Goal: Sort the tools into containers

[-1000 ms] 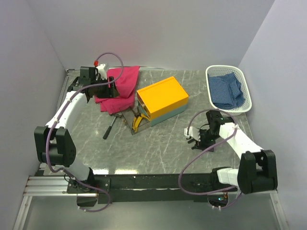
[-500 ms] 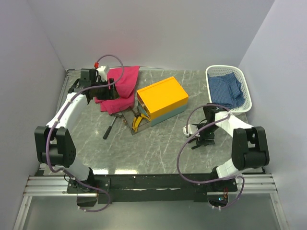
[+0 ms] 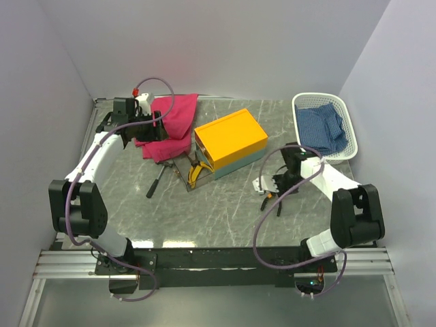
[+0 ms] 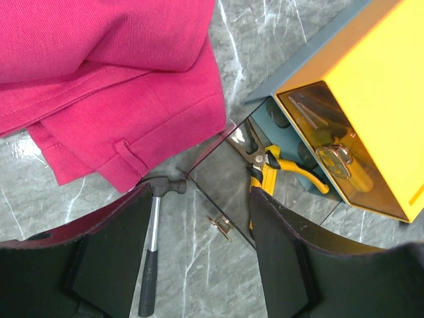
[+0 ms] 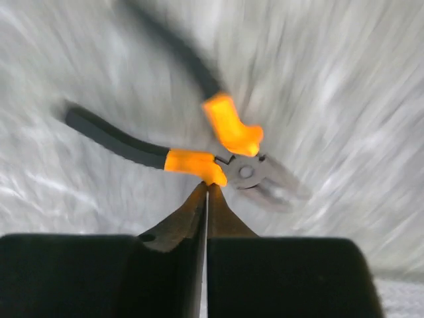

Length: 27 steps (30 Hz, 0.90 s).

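Observation:
Orange-black pliers (image 5: 192, 162) move with my right gripper over the marble table, blurred in the right wrist view. My right gripper (image 5: 207, 189) is shut on the edge of the pliers' orange handle. From above, this gripper (image 3: 272, 191) sits right of the orange-yellow toolbox (image 3: 230, 142), with the pliers (image 3: 270, 204) just under it. My left gripper (image 4: 200, 199) hangs open over the table near the black-handled hammer (image 4: 151, 265). Yellow-black pliers (image 4: 285, 169) lie at the toolbox's open end (image 4: 318, 132). The white basket (image 3: 325, 100) stands at the back right.
A magenta cloth (image 3: 167, 126) lies at the back left, partly under my left arm. A blue checked cloth (image 3: 321, 129) fills the basket. The toolbox's clear flap with a metal latch (image 4: 218, 225) lies flat on the table beside the hammer (image 3: 157, 181).
My right gripper has closed and swung a little left, toward the toolbox. The left arm and the other tools have not moved.

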Available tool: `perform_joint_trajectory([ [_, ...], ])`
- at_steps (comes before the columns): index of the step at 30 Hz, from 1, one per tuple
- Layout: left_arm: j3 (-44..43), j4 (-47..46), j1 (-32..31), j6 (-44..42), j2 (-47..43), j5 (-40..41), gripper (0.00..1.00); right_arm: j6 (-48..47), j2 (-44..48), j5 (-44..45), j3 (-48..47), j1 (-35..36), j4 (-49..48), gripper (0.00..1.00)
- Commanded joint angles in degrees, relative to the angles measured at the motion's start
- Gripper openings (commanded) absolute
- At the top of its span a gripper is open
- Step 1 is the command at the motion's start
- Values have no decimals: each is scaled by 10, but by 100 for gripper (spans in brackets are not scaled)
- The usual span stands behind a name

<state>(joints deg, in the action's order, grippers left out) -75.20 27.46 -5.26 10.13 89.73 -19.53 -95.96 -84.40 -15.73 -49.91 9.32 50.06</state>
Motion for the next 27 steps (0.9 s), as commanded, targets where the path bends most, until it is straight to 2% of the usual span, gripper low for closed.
perform_joint_trajectory([
  [1,-6,-21,2,-6,-12,6,66,28,32,-115,-65,70,40,0],
  [5,-13,-22,2,-5,-3,6,66,96,25,-194,-181,131,76,0],
  [11,-12,-23,2,-5,-5,10,66,111,-10,-172,-222,155,115,1],
  [14,0,-25,2,-5,-13,12,67,170,-30,-142,-216,155,109,25],
  [15,2,-27,3,-3,-15,11,67,207,-33,-141,-211,153,95,36],
  [16,5,-27,3,-2,-19,12,67,253,-34,-130,-202,153,72,39],
  [17,7,-26,4,0,-20,13,67,356,-30,-123,-181,154,19,41],
  [19,8,-26,5,5,-23,19,67,474,-21,-93,-160,153,-36,44],
  [20,7,-26,6,5,-24,21,68,590,-13,-75,-143,154,-85,45],
  [22,8,-26,7,6,-24,27,68,726,-10,-45,-129,151,-110,47],
  [23,8,-26,8,6,-24,29,68,769,-13,-13,-123,150,-119,47],
  [27,12,-25,9,6,-22,31,67,936,-43,24,-118,141,-85,46],
])
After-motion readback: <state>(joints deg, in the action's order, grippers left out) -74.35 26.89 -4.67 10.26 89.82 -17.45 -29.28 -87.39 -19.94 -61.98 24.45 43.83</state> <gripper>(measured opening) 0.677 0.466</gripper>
